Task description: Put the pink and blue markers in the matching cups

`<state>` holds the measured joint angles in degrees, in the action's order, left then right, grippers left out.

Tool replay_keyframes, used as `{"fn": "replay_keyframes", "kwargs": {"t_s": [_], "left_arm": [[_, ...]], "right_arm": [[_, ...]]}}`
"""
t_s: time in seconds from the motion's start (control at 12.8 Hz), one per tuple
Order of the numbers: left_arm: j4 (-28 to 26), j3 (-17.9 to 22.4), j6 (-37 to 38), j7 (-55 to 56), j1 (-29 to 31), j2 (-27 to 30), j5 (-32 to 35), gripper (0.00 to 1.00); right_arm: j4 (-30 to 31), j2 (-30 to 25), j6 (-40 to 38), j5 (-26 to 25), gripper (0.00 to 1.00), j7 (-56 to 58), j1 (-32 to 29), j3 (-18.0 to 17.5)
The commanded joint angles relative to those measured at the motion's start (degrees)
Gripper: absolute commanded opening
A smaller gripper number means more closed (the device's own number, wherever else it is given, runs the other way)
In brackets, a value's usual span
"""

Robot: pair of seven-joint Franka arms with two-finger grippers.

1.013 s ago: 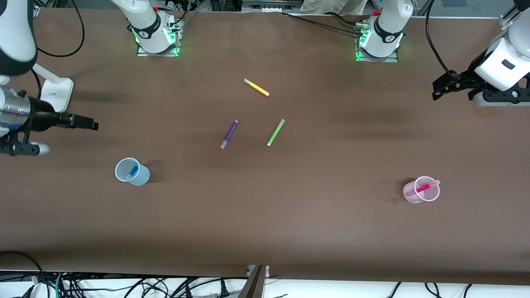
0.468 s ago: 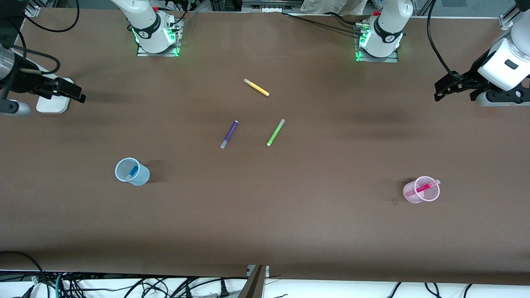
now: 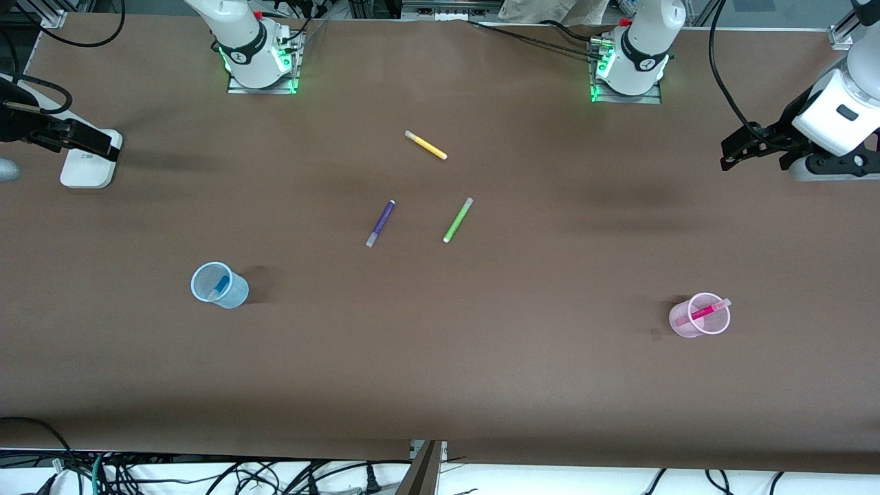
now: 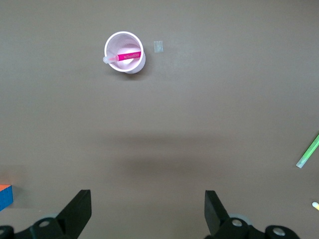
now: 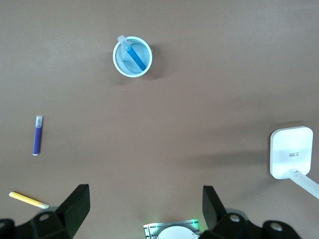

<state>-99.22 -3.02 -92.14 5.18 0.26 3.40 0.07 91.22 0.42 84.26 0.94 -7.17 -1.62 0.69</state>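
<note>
The green marker [image 3: 458, 220] lies near the middle of the brown table [image 3: 481, 371] and serves as the landmark. The pale blue cup [image 3: 219, 285] stands nearer the front camera than the green marker and well toward the right arm's end of the table; the blue marker [image 3: 220, 284] leans inside it, its pale cap [image 5: 122, 41] poking over the rolled rim in the right wrist view. The pale pink cup [image 3: 699, 315] stands nearer the front camera than the green marker too, well toward the left arm's end, with the pink marker [image 3: 702, 313] resting slanted in it, its pale cap sticking out past the rim. The purple marker [image 3: 380, 223] lies just beside the green marker, toward the right arm's end, and the yellow marker [image 3: 426, 145] lies farther from the front camera than the green one. The left gripper [image 3: 739, 152] hangs in the air over the left arm's end of the table, well apart from the green marker, its fingers [image 4: 78, 211] spread wide and holding nothing. The right gripper [image 5: 144, 211] hangs over the right arm's end, above a white stand base [image 3: 89, 159], its fingers likewise spread and empty
</note>
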Motion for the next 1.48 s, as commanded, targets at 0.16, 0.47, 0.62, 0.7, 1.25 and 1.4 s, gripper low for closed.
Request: {"fn": "replay_keyframes", "kwargs": {"t_s": [0.16,0.47,0.62,0.7,1.25,1.4], "left_arm": [[1.8,-0.8,1.6,0.0,1.0,-1.0,-1.4,1.00],[2.0,-0.8,1.6,0.0,1.0,-1.1,-1.4,1.00],[2.1,-0.8,1.6,0.0,1.0,-1.1,-1.5,1.00],[2.0,-0.8,1.6,0.0,1.0,-1.1,-1.5,1.00],[2.0,-0.8,1.7,0.1,1.0,-1.1,-1.5,1.00],[2.0,-0.8,1.7,0.1,1.0,-1.1,-1.5,1.00]], "right_arm": [[-3.2,1.5,-1.6,-0.9,1.00,0.0,-0.3,-0.2],[-3.5,2.2,-1.6,-0.9,1.00,-0.1,-0.2,-0.2],[-3.5,2.1,-1.6,-0.9,1.00,-0.2,-0.1,-0.2],[-3.5,2.2,-1.6,-0.9,1.00,-0.1,-0.1,-0.2],[-3.5,2.2,-1.6,-1.0,1.00,-0.1,-0.1,-0.2],[-3.5,2.2,-1.6,-1.0,1.00,0.6,-0.1,-0.2]]}}
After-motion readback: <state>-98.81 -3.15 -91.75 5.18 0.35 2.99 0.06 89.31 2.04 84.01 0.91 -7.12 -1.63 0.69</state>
